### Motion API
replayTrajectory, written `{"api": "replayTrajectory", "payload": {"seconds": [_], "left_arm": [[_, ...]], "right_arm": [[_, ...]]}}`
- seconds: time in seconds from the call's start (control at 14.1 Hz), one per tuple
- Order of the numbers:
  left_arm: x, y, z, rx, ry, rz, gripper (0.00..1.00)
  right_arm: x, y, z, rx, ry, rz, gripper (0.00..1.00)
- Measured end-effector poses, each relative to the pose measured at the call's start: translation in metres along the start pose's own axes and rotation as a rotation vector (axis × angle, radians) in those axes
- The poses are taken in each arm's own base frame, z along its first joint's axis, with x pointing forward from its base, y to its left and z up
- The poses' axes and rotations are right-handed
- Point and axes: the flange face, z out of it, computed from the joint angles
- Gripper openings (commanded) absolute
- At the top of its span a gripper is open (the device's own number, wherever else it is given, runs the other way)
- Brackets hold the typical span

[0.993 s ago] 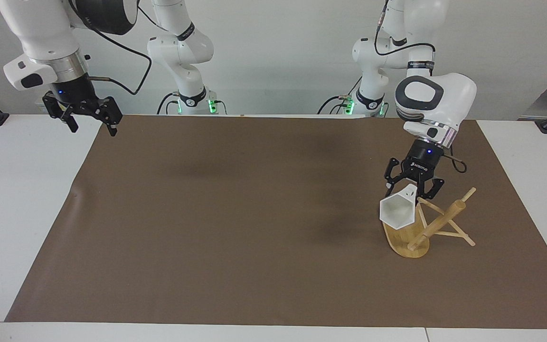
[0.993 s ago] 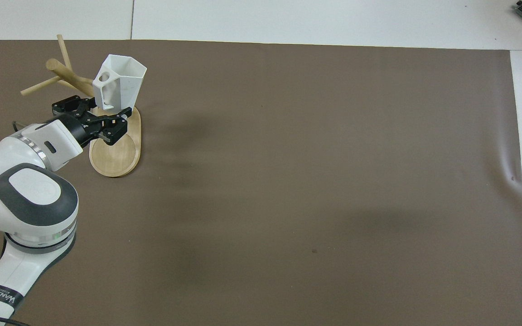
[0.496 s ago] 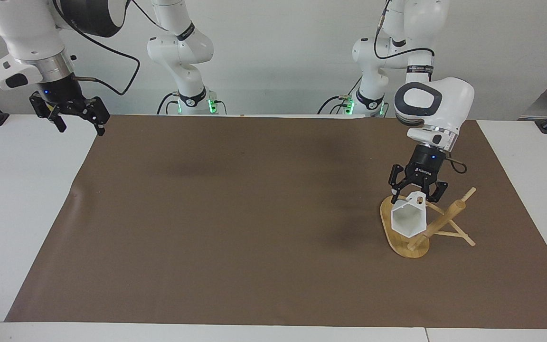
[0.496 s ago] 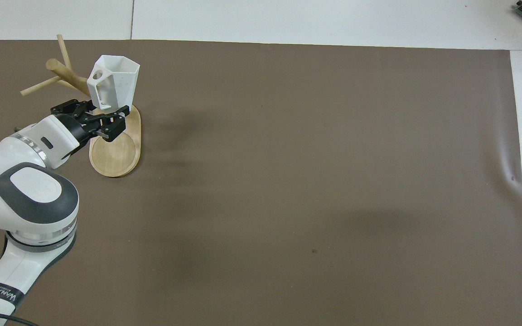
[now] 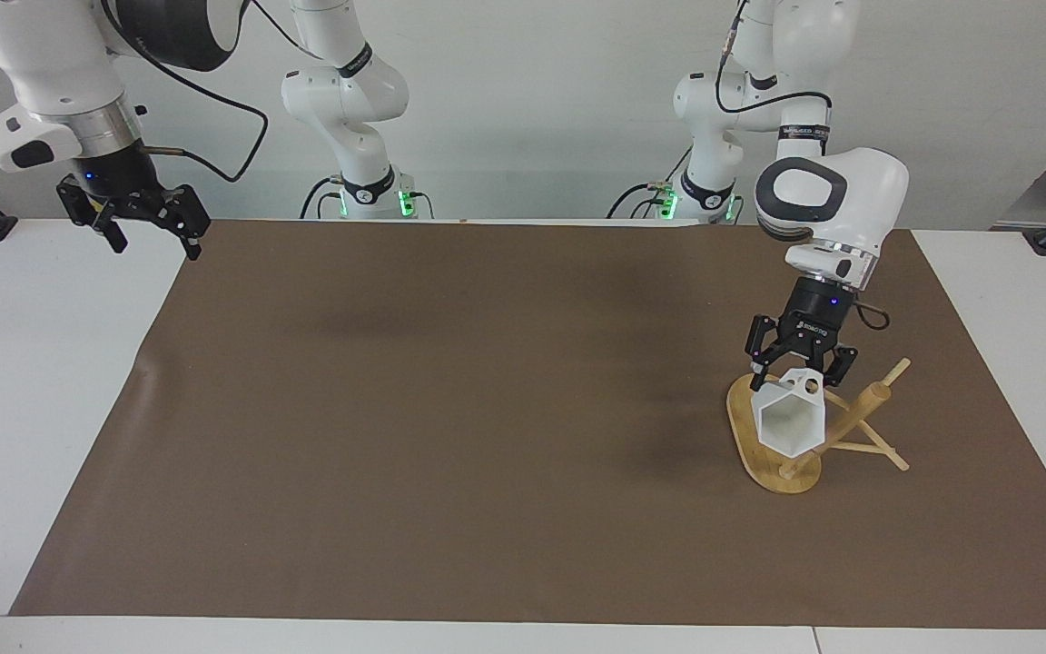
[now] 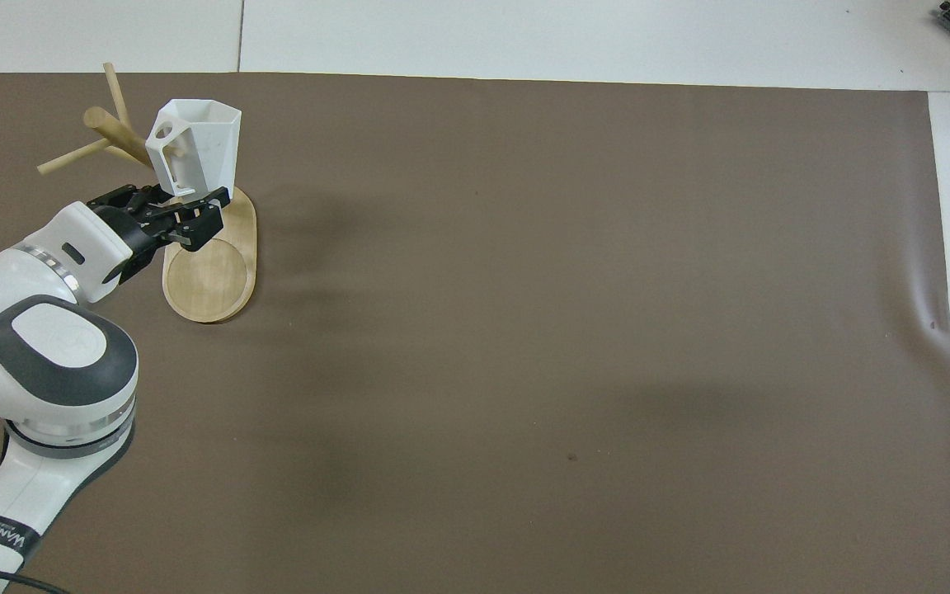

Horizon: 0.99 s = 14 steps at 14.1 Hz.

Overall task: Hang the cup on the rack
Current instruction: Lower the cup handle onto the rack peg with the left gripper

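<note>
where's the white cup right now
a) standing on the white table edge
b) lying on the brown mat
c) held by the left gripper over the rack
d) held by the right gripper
c: the left gripper is shut on the cup, holding it up over the rack.

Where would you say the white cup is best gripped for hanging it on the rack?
By the sides of its body near the base, coming from above, as the left gripper does now. That leaves the round hole at the cup rim free for a peg of the rack.
</note>
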Motion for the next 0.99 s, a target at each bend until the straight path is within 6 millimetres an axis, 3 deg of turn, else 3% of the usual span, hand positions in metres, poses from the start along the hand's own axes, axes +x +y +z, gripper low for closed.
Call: {"api": "replayTrajectory", "payload": {"seconds": [0.21,0.92,0.99], "left_arm": [[0.0005,-0.0077,-0.0026,0.010,0.004,-0.068,0.00],[0.0001,-0.0003,0.0006,-0.001,0.000,-0.261,0.00],[0.0000,0.0008,0.0010,-0.002,-0.001,-0.266,0.20]], "right_arm": [[0.0002,-0.0028,0.0003,0.001,-0.001,-0.005,1.00],[0.0003,-0.0059,0.0004,0.001,-0.001,-0.011,1.00],[0.0003,-0.0059,0.0004,0.001,-0.001,-0.011,1.00]]}}
